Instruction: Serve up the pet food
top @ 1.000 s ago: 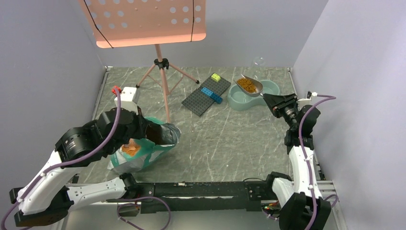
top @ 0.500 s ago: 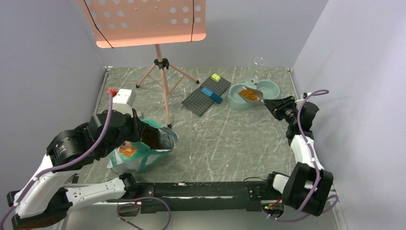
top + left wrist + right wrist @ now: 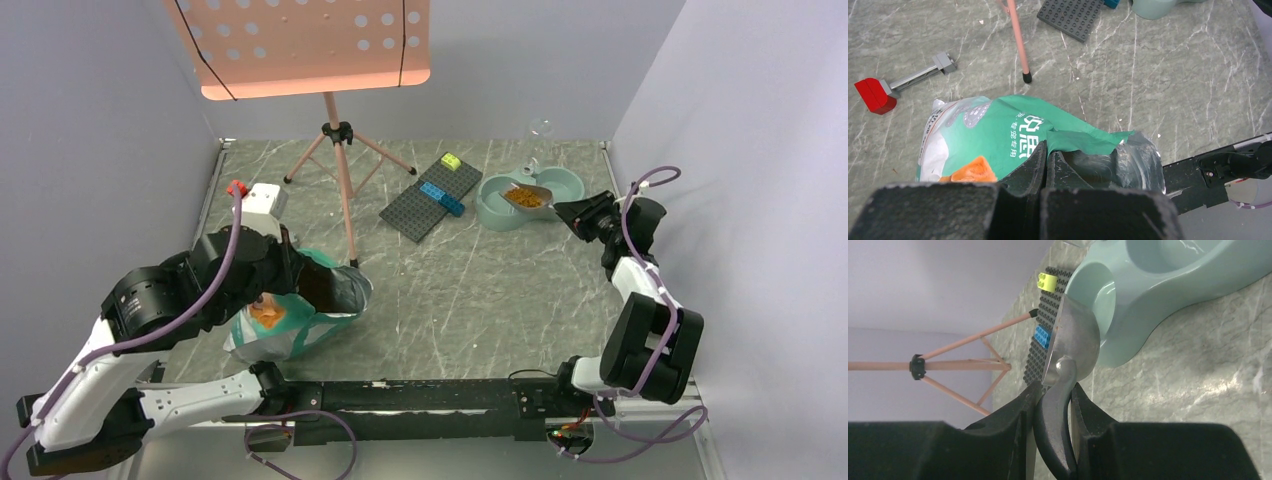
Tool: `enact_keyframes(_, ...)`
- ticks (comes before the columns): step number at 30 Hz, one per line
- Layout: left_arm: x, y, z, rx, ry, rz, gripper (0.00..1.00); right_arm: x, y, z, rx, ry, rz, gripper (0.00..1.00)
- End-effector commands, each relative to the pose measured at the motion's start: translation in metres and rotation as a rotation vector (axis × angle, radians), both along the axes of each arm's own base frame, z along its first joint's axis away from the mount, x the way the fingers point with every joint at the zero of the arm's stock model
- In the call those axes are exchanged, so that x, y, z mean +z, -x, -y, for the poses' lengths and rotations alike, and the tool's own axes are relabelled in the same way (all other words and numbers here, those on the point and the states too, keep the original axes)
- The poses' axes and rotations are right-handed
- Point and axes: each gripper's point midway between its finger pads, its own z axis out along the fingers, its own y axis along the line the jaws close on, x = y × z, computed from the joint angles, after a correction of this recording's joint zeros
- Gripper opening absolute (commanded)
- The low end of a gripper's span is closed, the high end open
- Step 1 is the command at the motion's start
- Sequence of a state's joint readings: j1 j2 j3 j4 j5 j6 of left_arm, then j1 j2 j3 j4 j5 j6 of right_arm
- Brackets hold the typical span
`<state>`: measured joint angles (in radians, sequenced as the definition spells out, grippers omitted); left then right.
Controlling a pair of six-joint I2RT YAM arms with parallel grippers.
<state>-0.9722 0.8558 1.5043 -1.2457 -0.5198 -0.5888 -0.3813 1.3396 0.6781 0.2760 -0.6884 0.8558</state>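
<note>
Right jaws grip scoop [image 3: 1075, 335] of pet food [image 3: 522, 198] over bowl [image 3: 572, 182], baseplate [image 3: 415, 208] beside.

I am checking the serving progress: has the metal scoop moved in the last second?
Yes. The scoop, held in the right gripper, has shifted toward the near edge and slightly right against the fixed double bowl, and looks lower over it.

Left gripper [image 3: 1045, 152] pinched shut, right gripper [image 3: 1055, 388] clamped, rolled sideways.

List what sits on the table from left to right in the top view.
Bag → baseplate → bowl.
</note>
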Motion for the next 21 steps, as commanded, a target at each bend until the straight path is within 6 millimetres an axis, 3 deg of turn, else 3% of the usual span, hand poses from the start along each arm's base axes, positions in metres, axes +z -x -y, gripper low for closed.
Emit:
enact_keyframes(1,0.047,-0.012,0.012,0.023,0.154,0.111,0.0,0.03,-0.018,0.011,0.018,0.106,0.105,0.0)
enact_keyframes(10,0.048,-0.023,0.041,-0.036,0.154,0.103,0.0,0.019,-0.028,0.018,0.011,0.168,0.034,0.0)
enact_keyframes(21,0.053,-0.027,0.076,-0.12,0.183,0.069,0.0,0.012,-0.042,0.006,0.046,0.291,-0.053,0.0)
